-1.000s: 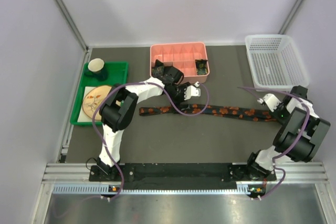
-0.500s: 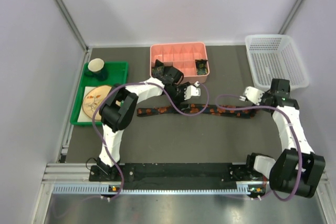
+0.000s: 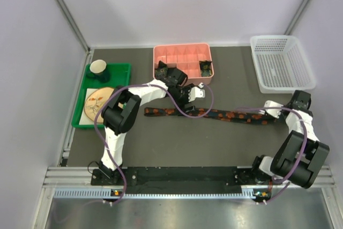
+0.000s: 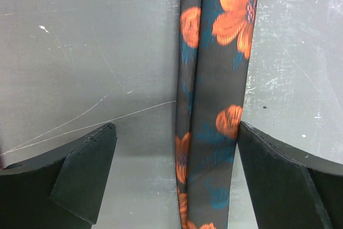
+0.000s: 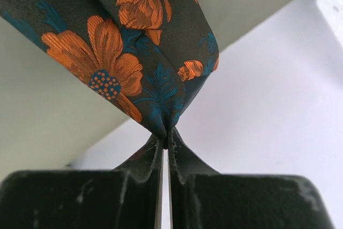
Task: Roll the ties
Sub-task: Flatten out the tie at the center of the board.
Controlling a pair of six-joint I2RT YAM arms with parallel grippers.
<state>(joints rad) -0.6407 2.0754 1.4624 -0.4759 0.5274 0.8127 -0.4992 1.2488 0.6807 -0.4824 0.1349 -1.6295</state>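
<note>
Pinching the far right end of the narrow black fabric tie printed with orange flowers and teal leaves (image 3: 214, 114), the right gripper (image 3: 266, 112) has its jaws pressed together on the cloth. In the right wrist view the tie (image 5: 123, 63) bunches into a fold just where the right gripper (image 5: 165, 143) bites it. The tie lies stretched left to right across the middle of the dark grey table (image 3: 177, 146), in front of the pink plastic compartment box (image 3: 182, 52). The left gripper (image 3: 190, 97) hangs over the tie's middle stretch with jaws spread wide. In the left wrist view the tie (image 4: 211, 105) runs lengthwise between the two black fingers (image 4: 86, 170) of the left gripper (image 4: 177, 151), nearer the right-hand one; contact cannot be judged. A lengthwise crease shows along the tie there. Elsewhere: a white plastic mesh basket (image 3: 281, 63) at far right, and a green tray (image 3: 120, 69) at far left.
</note>
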